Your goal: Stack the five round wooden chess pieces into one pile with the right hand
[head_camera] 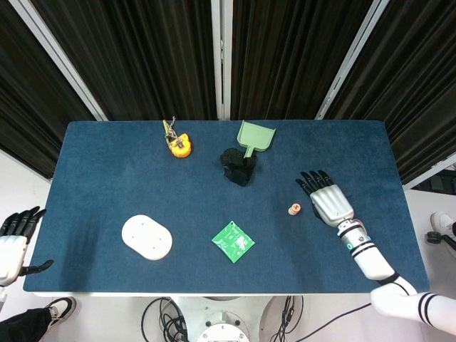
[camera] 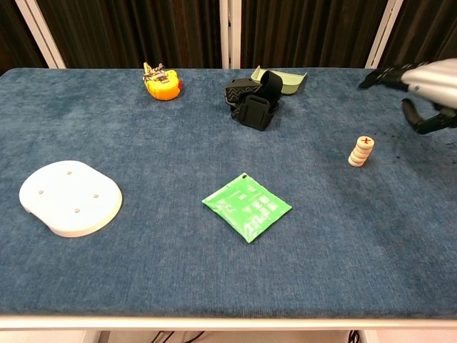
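While my right robot hand point(head_camera: 329, 199) hovers open, the pile point(camera: 361, 151) stands alone.
My fingers point(head_camera: 313, 179) are spread, holding nothing, just beside the stacked pieces on the desk point(head_camera: 107, 178).

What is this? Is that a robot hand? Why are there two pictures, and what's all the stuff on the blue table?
Yes, it is a robot with two arms, each ending in a hand with fingers. One picture looks down from the robot's head, the other looks forward from its chest, so you see the same blue table twice.

The silver and black right hand is open and holds nothing. Beside it, untouched, stands a small pile of round wooden chess pieces with a red mark on top. The left hand waits off the table's edge, also empty.

Also on the table: a white oval pad, a green foil packet, an orange tape measure, a black strap bundle and a pale green scoop.
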`<state>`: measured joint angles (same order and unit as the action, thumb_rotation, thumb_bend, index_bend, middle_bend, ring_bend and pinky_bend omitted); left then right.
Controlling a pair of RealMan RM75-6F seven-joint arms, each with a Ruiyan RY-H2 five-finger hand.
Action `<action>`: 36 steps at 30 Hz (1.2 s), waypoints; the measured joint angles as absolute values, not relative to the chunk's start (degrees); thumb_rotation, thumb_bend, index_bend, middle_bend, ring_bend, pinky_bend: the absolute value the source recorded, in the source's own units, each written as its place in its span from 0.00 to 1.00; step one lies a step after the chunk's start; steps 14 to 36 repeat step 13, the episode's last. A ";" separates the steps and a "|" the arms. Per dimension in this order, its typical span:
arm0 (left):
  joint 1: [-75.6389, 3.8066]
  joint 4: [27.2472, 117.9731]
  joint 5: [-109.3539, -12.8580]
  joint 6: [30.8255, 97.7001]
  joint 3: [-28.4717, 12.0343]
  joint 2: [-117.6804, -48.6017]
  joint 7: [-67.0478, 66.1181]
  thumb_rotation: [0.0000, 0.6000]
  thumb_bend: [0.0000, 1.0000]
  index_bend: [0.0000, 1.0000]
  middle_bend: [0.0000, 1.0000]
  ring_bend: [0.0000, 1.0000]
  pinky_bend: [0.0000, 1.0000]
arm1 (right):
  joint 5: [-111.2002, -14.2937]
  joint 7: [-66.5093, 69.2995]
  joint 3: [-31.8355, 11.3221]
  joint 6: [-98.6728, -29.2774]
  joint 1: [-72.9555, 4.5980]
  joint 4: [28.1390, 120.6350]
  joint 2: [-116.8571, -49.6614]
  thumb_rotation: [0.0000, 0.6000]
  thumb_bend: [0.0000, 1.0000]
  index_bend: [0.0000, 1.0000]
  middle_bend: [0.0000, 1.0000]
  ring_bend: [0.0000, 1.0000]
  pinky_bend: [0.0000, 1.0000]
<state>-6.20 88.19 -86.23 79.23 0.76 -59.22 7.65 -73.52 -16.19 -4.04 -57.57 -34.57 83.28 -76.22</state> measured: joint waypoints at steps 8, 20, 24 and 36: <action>-6.32 86.95 -87.02 80.26 0.45 -60.39 7.20 1.00 0.07 0.00 0.00 0.00 0.00 | -79.30 -16.33 -0.40 -75.48 -23.29 86.37 -69.78 0.99 0.11 0.00 0.00 0.00 0.00; -6.37 85.17 -87.82 81.11 0.31 -61.96 6.72 1.00 0.07 0.00 0.00 0.00 0.00 | -79.88 -13.14 1.99 -83.99 -13.85 86.94 -66.91 0.97 0.09 0.00 0.00 0.00 0.00; -6.37 85.17 -87.82 81.11 0.31 -61.96 6.72 1.00 0.07 0.00 0.00 0.00 0.00 | -79.88 -13.14 1.99 -83.99 -13.85 86.94 -66.91 0.97 0.09 0.00 0.00 0.00 0.00; -6.37 85.17 -87.82 81.11 0.31 -61.96 6.72 1.00 0.07 0.00 0.00 0.00 0.00 | -79.88 -13.14 1.99 -83.99 -13.85 86.94 -66.91 0.97 0.09 0.00 0.00 0.00 0.00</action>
